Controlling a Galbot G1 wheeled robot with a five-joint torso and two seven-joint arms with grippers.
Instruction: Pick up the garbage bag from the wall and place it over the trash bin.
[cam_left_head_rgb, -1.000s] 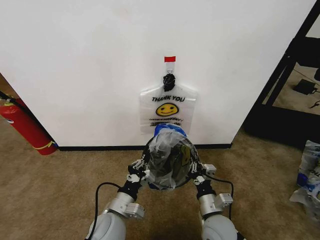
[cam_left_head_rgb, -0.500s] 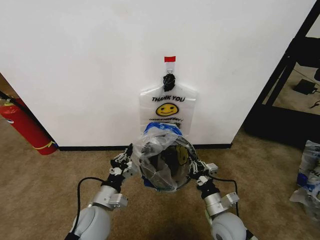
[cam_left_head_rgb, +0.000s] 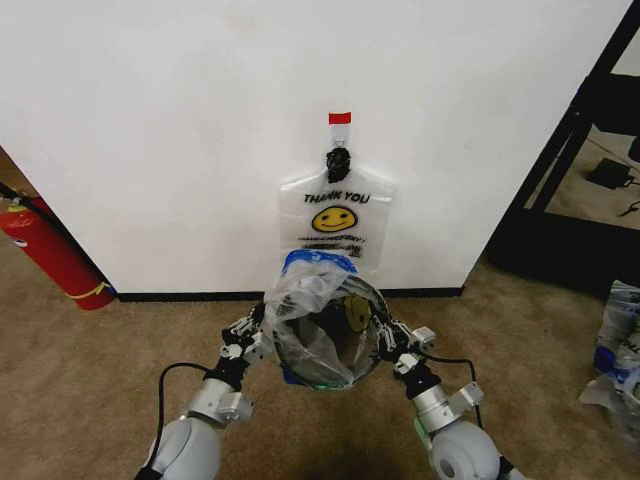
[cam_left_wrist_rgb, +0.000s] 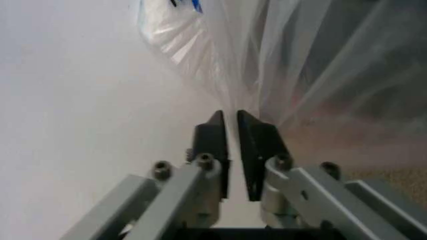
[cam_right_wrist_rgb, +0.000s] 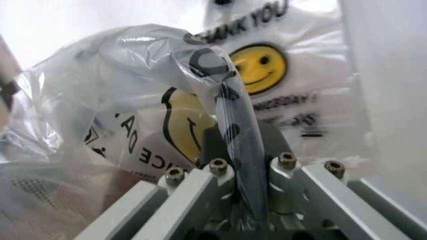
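Now the garbage bag (cam_left_head_rgb: 318, 330) is pulled wider than a second ago over the trash bin (cam_left_head_rgb: 325, 372); its edge is pinched by the right claw, and the left claw (cam_left_head_rgb: 250, 338) is opening; fitting looks close.

A plastic bag (cam_left_head_rgb: 336, 218) hanging on the wall (cam_left_head_rgb: 180, 120) reads "THANK YOU" in dark capitals above a yellow smiley face; the lines of smaller print beneath the face are too fine to read in the head view. In the right wrist view the same hanging bag shows "THANK YOU" partly covered, and under the face a word ending in "NICEDAY!". The garbage bag (cam_right_wrist_rgb: 153, 120) stretched in front carries the same print seen from behind, mirrored, with letters like "ICE DA" beside its smiley.
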